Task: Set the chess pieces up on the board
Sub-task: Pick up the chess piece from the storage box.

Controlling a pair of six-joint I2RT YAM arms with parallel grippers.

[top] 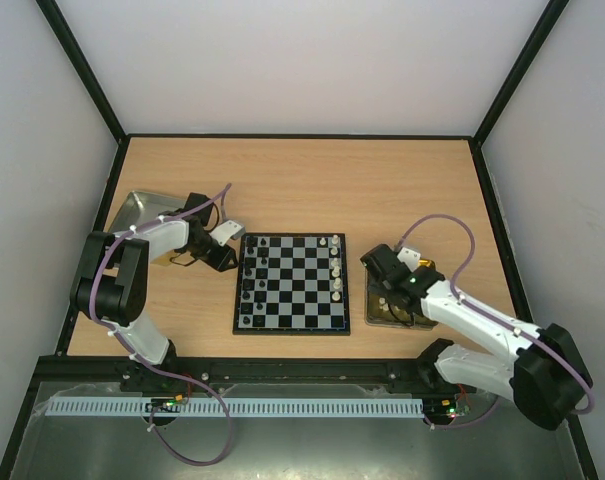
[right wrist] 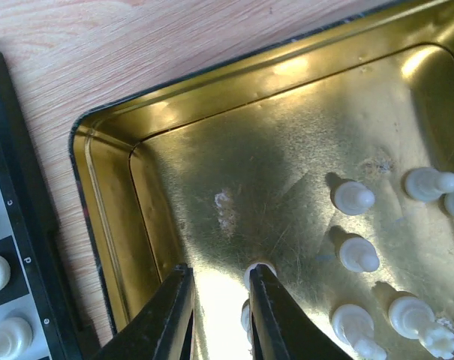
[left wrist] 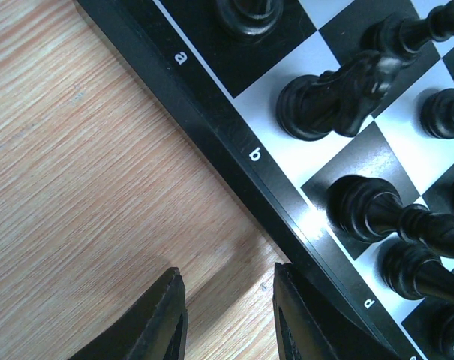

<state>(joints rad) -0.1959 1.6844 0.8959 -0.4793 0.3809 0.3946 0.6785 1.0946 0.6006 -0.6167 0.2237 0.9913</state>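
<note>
The board (top: 292,300) lies mid-table, with black chess pieces (top: 250,272) along its left side and white ones (top: 337,268) along its right. My left gripper (top: 224,258) hovers just off the board's left rim (left wrist: 234,142). It is open (left wrist: 227,271) over bare wood, with nothing between its fingers. A black knight (left wrist: 339,97) stands close by on the board. My right gripper (top: 389,293) is down in the gold tray (right wrist: 106,180). Its jaws stand a little apart (right wrist: 220,271) and hold nothing. A white piece (right wrist: 259,270) peeks out from behind the right finger (right wrist: 275,315).
Several loose white pieces (right wrist: 353,197) lie in the gold tray to the right of my fingers. A plain silver tray (top: 137,210) sits at the far left behind the left arm. Black posts frame the table.
</note>
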